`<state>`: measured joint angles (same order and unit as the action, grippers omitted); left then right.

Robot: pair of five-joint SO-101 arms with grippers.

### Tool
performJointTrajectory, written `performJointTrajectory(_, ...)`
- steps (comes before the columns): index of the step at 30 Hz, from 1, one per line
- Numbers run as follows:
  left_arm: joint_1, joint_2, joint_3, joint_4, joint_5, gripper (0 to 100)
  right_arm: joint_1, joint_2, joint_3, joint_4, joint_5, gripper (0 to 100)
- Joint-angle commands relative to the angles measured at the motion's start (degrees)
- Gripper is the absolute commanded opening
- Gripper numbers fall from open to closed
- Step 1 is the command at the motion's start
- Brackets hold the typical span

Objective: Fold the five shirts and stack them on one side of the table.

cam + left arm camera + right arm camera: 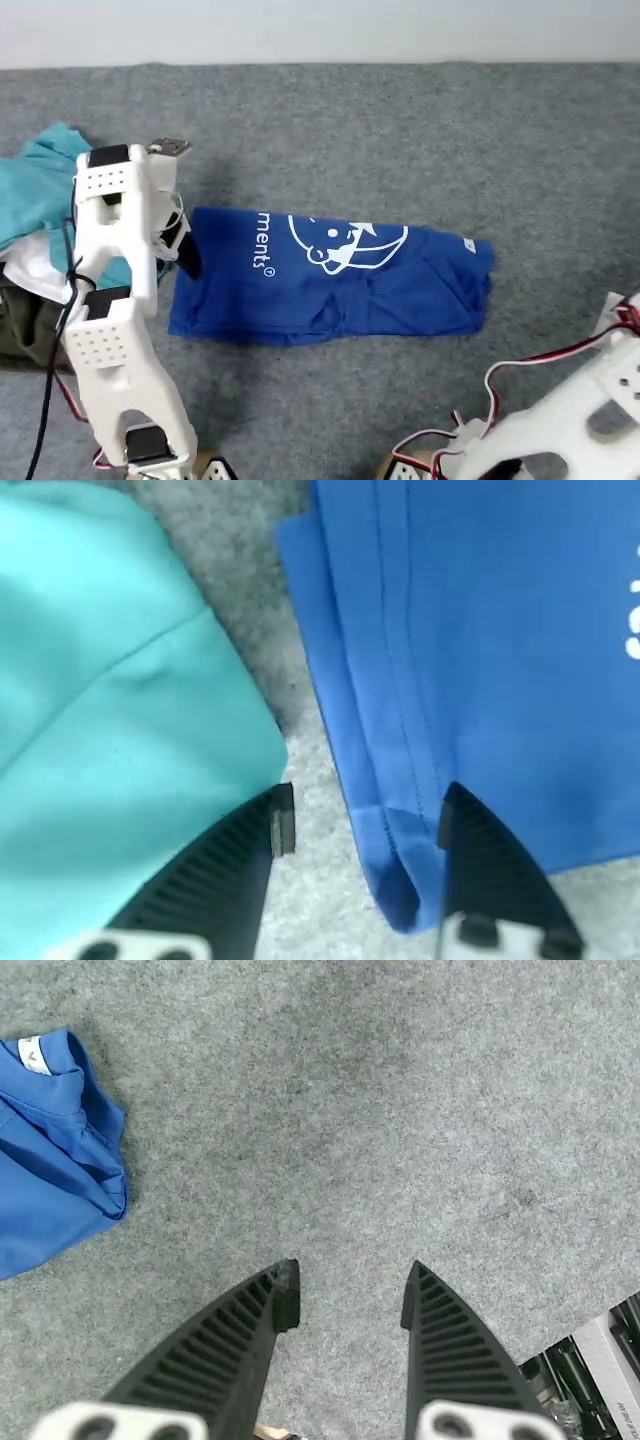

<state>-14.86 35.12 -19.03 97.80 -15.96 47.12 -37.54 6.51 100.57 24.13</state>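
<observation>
Grey carpet-like table (420, 130), seen from above. At its centre lies a royal-blue cotton shirt with white print (400, 285), already folded lengthwise into a long band that runs from 9 o'clock to 3 o'clock, print facing up.

At the table's 9 o'clock edge sits a loose heap of unfolded shirts (30, 215): teal on top, white and dark olive beneath.

The white left arm (115, 300) rises from 7 o'clock, and its tip sits at the band's 9 o'clock end. The white right arm (560, 420) rests at 5 o'clock, apart from the cloth.

Your left claw (366, 820) is spread wide. One finger is over the blue hem, the other beside the teal cloth, and it pinches nothing.

Your right claw (350, 1295) is also spread, empty, over bare table. The blue shirt's collar end is off to one side.

The blue shirt looks half folded, with the crosswise fold not yet made. You would next need to lower the left claw, pinch every hem layer together, then carry that end toward 3 o'clock. Keep the teal cloth out of the pinch.
</observation>
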Motion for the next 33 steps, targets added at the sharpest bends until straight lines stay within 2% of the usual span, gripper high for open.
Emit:
performJointTrajectory(1, 0.09, -1.14, -1.63, 0.79, -0.7, 24, -0.57, -1.8, -0.26, 2.24, -0.53, 17.3)
performJointTrajectory(11, 2.46, 0.35, 5.85, -9.85, -0.62, 24, -0.57, -1.71, -0.26, 2.15, -0.26, 17.5)
performJointTrajectory(13, 2.73, 3.16, 5.58, -10.37, 1.41, 24, -0.57, -1.71, -0.26, 2.15, -0.26, 17.5)
performJointTrajectory(16, 3.08, 6.68, 0.92, -8.62, 5.71, 24, -0.57, -1.71, -0.26, 2.15, -0.26, 17.5)
performJointTrajectory(19, 3.52, 10.99, -3.74, -4.57, 6.86, 23, -0.57, -1.63, -0.26, 2.15, -0.18, 17.5)
performJointTrajectory(25, 6.95, 18.02, -11.91, 1.41, 5.1, 1, -0.57, -1.54, -0.26, 2.07, -0.18, 17.5)
performJointTrajectory(29, 9.76, 17.49, -12.97, 2.73, 6.33, 0, -0.57, -1.71, -0.26, 2.07, -0.18, 17.5)
performJointTrajectory(33, 13.19, 10.9, -12.79, 2.73, 8.09, 0, -0.48, -1.8, -0.26, 2.07, -0.18, 17.5)
